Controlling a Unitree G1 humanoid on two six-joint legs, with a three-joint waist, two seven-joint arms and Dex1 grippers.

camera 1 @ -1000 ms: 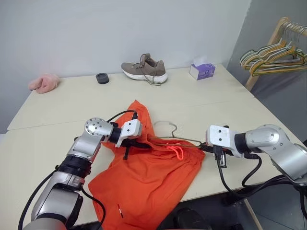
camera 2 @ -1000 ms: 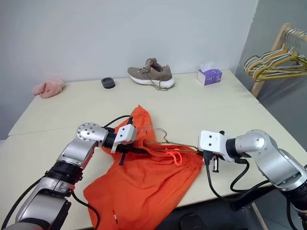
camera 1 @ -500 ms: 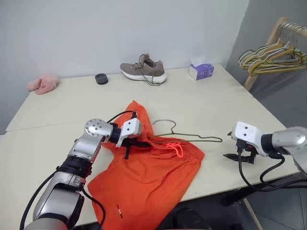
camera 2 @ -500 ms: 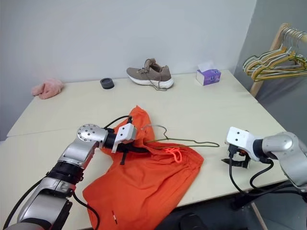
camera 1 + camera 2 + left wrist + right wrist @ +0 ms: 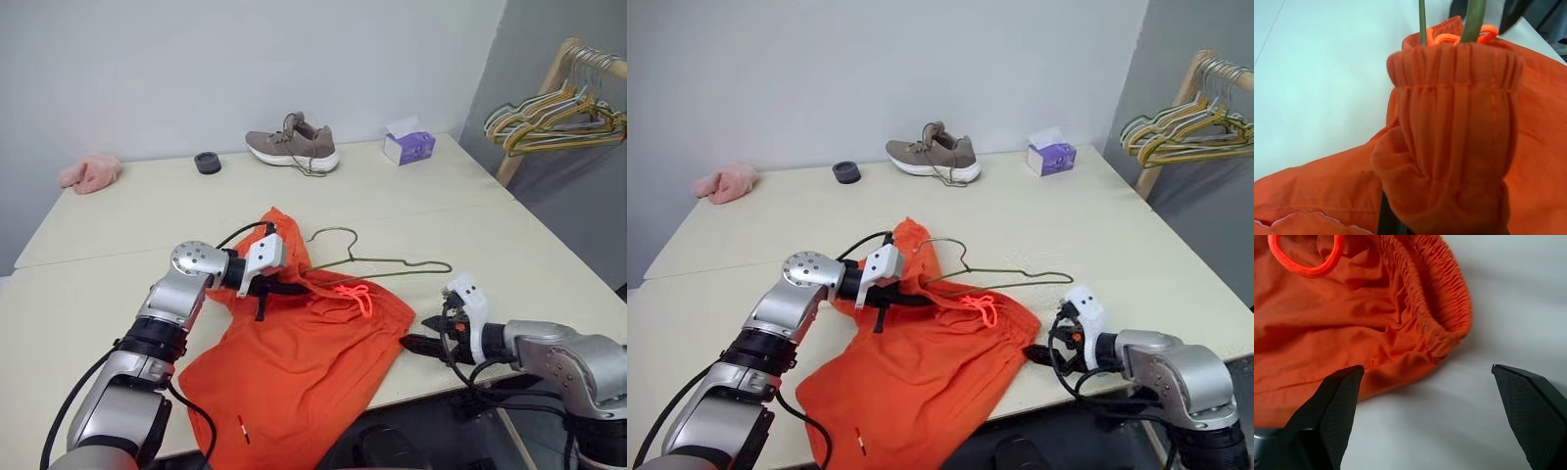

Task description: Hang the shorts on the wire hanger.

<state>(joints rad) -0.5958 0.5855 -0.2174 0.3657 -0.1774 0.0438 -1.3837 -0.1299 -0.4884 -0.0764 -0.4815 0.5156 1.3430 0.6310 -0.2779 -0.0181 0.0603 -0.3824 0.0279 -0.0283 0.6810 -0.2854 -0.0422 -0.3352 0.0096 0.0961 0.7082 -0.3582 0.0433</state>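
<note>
Pink, fluffy fabric (image 5: 88, 171) is noted at the far left corner of the table (image 5: 490, 211), with a small black ring (image 5: 207, 162) just beyond it along the back edge. Nearer the front, the left gripper (image 5: 277, 285) is seen pressed together on the gathered waistband of the shorts (image 5: 294, 367), the cloth being bunched around its fingers in the left wrist view. The shorts are spread over the table's near half, the lower part hanging past the front edge. A neon cord loop (image 5: 359, 299) is lying on the waistband. The wire hanger (image 5: 377, 262) is found partly inside the shorts, its hook and one shoulder showing on the table just behind the waistband. A brown shoe (image 5: 294, 147) and a purple tissue box (image 5: 409, 145) are placed at the back edge. The right gripper (image 5: 419, 345) is held low beside the shorts' right corner, fingers (image 5: 1334, 404) spread wide and pinching nothing. More hangers (image 5: 549, 122) are seen on a wooden rack at far right.
</note>
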